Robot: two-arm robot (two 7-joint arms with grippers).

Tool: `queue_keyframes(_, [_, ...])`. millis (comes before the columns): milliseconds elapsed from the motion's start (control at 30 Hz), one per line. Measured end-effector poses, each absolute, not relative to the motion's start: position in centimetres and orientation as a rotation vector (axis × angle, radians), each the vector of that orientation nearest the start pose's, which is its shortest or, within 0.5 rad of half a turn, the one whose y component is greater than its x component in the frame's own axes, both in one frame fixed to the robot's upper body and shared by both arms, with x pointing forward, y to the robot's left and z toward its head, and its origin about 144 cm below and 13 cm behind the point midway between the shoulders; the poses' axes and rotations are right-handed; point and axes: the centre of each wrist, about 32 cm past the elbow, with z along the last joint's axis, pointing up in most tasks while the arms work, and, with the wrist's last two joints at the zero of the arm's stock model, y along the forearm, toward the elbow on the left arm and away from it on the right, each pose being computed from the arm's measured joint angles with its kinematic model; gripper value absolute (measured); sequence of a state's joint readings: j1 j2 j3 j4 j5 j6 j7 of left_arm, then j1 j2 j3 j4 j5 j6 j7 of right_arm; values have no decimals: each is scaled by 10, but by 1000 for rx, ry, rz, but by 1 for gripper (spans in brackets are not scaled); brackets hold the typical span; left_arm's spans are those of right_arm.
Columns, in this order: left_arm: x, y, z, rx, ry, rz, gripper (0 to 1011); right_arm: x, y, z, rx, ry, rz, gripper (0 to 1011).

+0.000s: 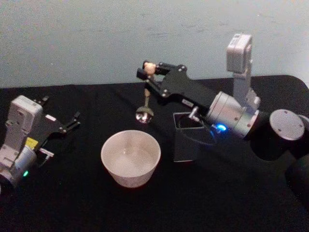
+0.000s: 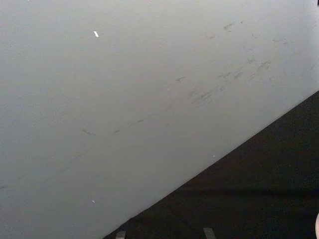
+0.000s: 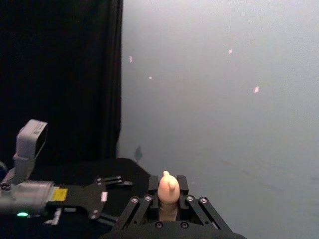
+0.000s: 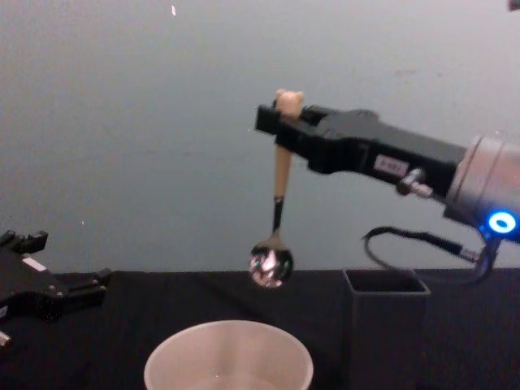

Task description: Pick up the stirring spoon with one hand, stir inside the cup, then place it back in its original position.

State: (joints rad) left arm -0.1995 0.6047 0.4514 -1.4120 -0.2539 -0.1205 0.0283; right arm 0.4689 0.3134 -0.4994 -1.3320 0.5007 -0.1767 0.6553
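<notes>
My right gripper [image 1: 148,71] is shut on the cream handle of the stirring spoon [image 1: 145,104], just under its bear head. The spoon [image 4: 278,207] hangs upright in the air, its shiny bowl down, above and slightly behind the far rim of the cream-white cup [image 1: 130,157]. The cup [image 4: 228,357] stands on the black table in front of me. In the right wrist view the bear head of the spoon [image 3: 169,188] pokes up between the right gripper [image 3: 168,199] fingers. My left gripper [image 1: 72,122] rests open at the table's left side, away from the cup.
A dark grey square holder [image 1: 188,137] stands right of the cup, under my right arm; it appears as the holder [image 4: 387,325] beside the cup in the chest view. A pale wall rises behind the black table [image 1: 217,203].
</notes>
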Motion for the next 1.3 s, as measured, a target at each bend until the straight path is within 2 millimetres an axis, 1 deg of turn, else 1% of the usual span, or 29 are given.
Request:
queue_keyframes(133, [489,310,1140,304,-285,1248,1001,561,-188,1202,151,-158,-499,211])
queue_keyframes(367, [489,310,1140,304,-285,1248,1001,558,-178,1192,133,-132,-460,211])
queue_keyframes(433, [489,310,1140,304,-285,1248,1002,558,-177,1188,128,-127,-456,211])
queue_keyframes(500, [489,310,1140,304,-285,1248,1001,557,-176,1180,115,-121,-447,211])
queue_keyframes(533, [489,310,1140,304,-285,1248,1002,557,-176,1180,115,-121,-447,211])
queue_keyframes(767, [489,310,1140,304,-285,1248,1001,557,-171,1158,99,-115,-429,211])
queue_keyframes(1000, [489,310,1140,304,-285,1248,1001,557,-166,1141,93,-122,-427,211])
queue_keyframes(1200, [489,310,1140,304,-285,1248,1001,557,-164,1132,90,-126,-440,211])
queue_keyframes(1300, [489,310,1140,304,-285,1248,1002,558,-164,1130,92,-130,-447,211])
